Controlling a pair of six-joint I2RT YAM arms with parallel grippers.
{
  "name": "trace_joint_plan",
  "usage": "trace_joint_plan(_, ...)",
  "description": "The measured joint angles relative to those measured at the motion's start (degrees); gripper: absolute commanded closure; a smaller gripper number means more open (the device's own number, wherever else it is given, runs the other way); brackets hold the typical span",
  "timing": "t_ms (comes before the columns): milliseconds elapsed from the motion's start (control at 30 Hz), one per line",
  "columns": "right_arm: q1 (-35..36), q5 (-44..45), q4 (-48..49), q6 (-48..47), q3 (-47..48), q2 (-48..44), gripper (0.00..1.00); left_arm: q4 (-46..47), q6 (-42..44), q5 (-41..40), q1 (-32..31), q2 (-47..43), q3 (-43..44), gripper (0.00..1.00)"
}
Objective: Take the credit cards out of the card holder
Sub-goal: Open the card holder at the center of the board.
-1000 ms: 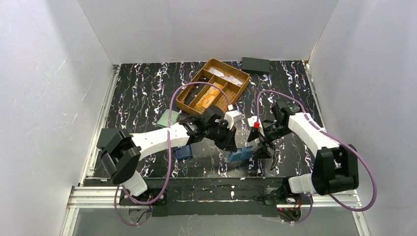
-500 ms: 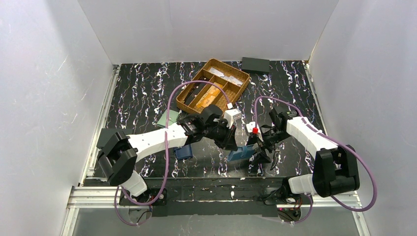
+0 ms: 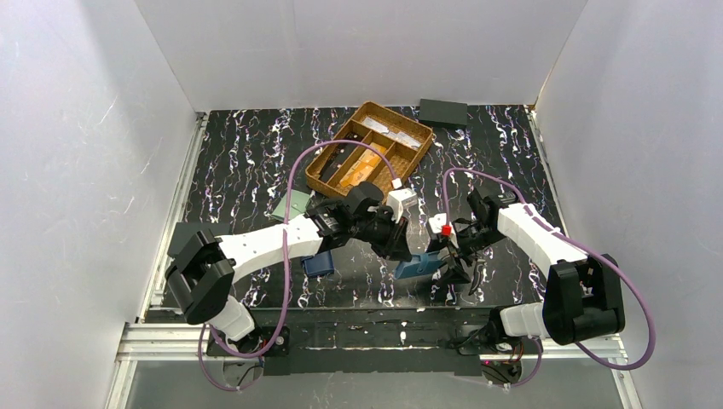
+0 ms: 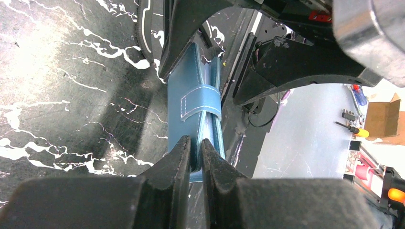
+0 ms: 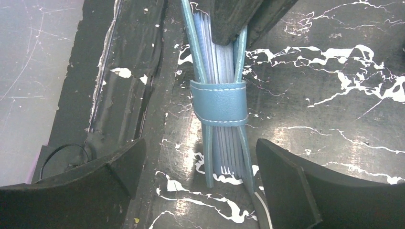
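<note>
The light blue card holder is held in the air above the table's front, closed by its snap tab. My left gripper is shut on one end of it; in the left wrist view the fingertips pinch the holder. My right gripper is open at the holder's other end. In the right wrist view the holder stands between the spread fingers without touching them. Pale inner leaves show between the covers. No credit card is visible in the holder.
A wicker basket with orange flat pieces sits at the back centre. A black box lies behind it. A navy wallet and a pale green wallet lie under my left arm. The table's front edge runs close by the holder.
My right gripper has moved slightly towards the table's front, and now straddles the holder's end. My left gripper keeps its hold and has barely moved.
</note>
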Motion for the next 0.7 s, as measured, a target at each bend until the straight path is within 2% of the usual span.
trace_joint_plan(133,0.1,-0.4,-1.1,-1.2,0.0,0.0,0.18,0.5,0.0,0.0,0.0,-0.3,-0.6,1.00)
trace_joint_plan(333,0.2,-0.8,-1.0,-1.3,0.0,0.2,0.43,1.0,0.0,0.1,0.0,-0.5,-0.6,1.00)
trace_joint_plan(467,0.4,-0.8,-0.3,-0.4,0.0,0.2,0.71,1.2,-0.3,0.4,0.0,-0.5,-0.6,1.00)
trace_joint_plan(533,0.4,-0.8,0.3,0.2,0.0,0.3,0.82,1.2,-0.6,0.6,0.0,-0.5,-0.6,1.00)
trace_joint_plan(633,0.4,-0.8,0.7,0.9,0.0,0.3,0.89,1.6,-1.3,0.5,0.0,-0.5,-0.9,1.00)
trace_joint_plan(700,0.4,-0.9,0.7,1.2,0.0,0.3,0.93,1.7,-1.8,0.2,0.0,-0.7,-1.0,0.91)
